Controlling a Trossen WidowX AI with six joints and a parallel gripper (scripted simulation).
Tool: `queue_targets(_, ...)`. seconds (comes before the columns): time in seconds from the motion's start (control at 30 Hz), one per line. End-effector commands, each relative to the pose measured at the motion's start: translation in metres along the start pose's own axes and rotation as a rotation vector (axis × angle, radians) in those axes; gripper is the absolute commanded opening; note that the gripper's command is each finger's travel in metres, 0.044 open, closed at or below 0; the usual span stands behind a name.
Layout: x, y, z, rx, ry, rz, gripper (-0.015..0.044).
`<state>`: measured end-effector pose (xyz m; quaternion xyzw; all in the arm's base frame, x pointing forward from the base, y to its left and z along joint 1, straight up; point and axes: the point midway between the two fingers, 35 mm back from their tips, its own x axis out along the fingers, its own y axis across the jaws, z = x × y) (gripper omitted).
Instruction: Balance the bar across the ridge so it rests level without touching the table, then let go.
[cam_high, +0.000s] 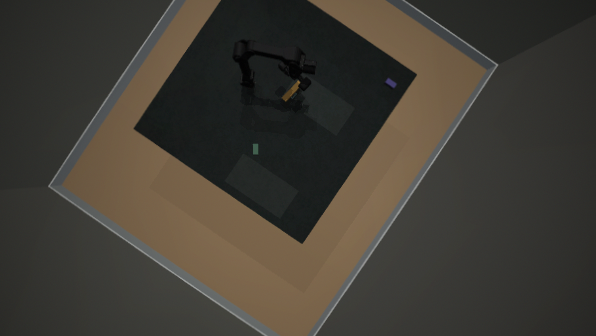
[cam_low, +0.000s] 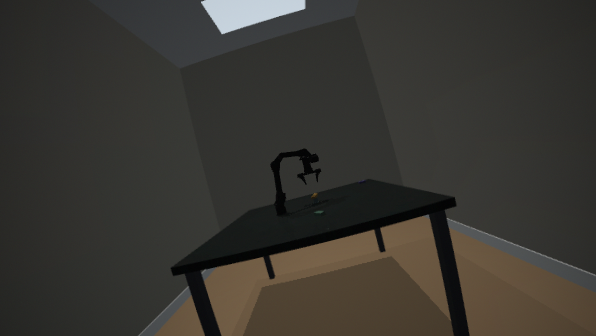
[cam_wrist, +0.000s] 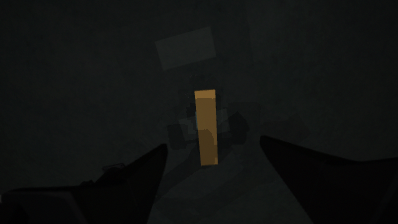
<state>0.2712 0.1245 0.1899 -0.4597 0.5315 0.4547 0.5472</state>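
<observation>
Top view: step in hand judged as the retreat after release, best done by lifting straight up with the claw (cam_high: 305, 75) spread wide, no sideways drift, no brush against the bar (cam_high: 291, 90); bar seen as a short orange-tan strip near the middle of the dark tabletop (cam_high: 350, 165), just below the claw, lying across a dark ridge (cam_high: 280, 92) that barely shows against the surface. Exterior view: claw (cam_low: 310, 178) hanging released and empty, well above the bar (cam_low: 314, 195), which reads only as a small orange speck near the arm's base; too small to tell whether level. Wrist view: bar (cam_wrist: 206, 126) running from 12 to 6 o'clock between the two spread fingers, apart from both, flat-faced and box-shaped, faintly shadowed at mid-length, with dim blocks of the ridge (cam_wrist: 235, 127) showing either side of its middle; ends apparently off the tabletop, though dimness forbids certainty.
</observation>
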Motion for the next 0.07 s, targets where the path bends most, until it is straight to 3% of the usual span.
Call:
queue_targets(0.0,-0.0008,0.0001,0.0000,0.000,-0.001,0.000,0.0440)
queue_targets(0.03,-0.0008,0.0001,0.0000,0.000,-0.001,0.000,0.0440)
